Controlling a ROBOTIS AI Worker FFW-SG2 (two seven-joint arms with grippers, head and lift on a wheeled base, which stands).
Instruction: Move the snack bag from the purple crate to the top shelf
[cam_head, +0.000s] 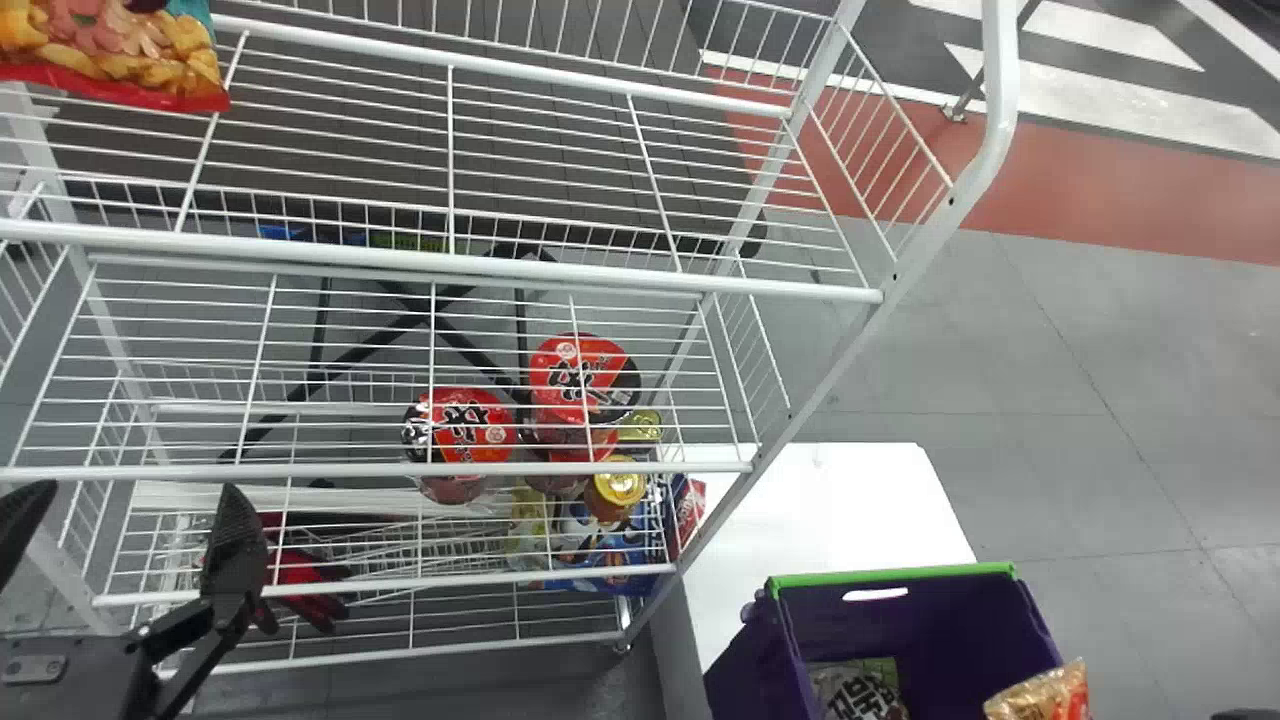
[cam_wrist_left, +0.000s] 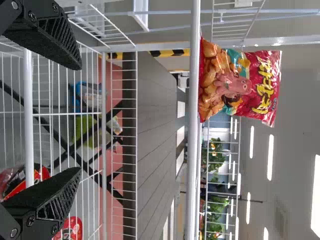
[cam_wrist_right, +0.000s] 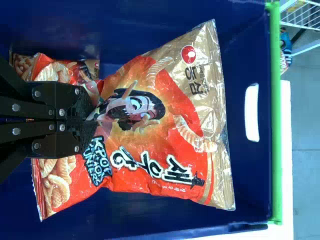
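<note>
Right wrist view shows you the right gripper (cam_wrist_right: 85, 120) with its fingertips pressed together on the middle of the red-and-gold snack bag (cam_wrist_right: 165, 125), which is inside the purple crate. Your left gripper (cam_head: 140, 500) is at the lower left of the head view, in front of the rack (cam_head: 400, 470), its fingers wide apart with nothing between them. At the head view's lower right you have the purple crate (cam_head: 960, 640) with its green rim, standing on the white bench (cam_head: 830, 490); a packet with bold print (cam_head: 860, 690) lies in it. Across the middle, behind the rack's wire front, you can see red-lidded cups (cam_head: 582, 375) beside gold-lidded jars (cam_head: 620, 485). Farther off, at the upper left, another red snack packet (cam_head: 110, 50) rests on the top shelf (cam_head: 480, 130).
</note>
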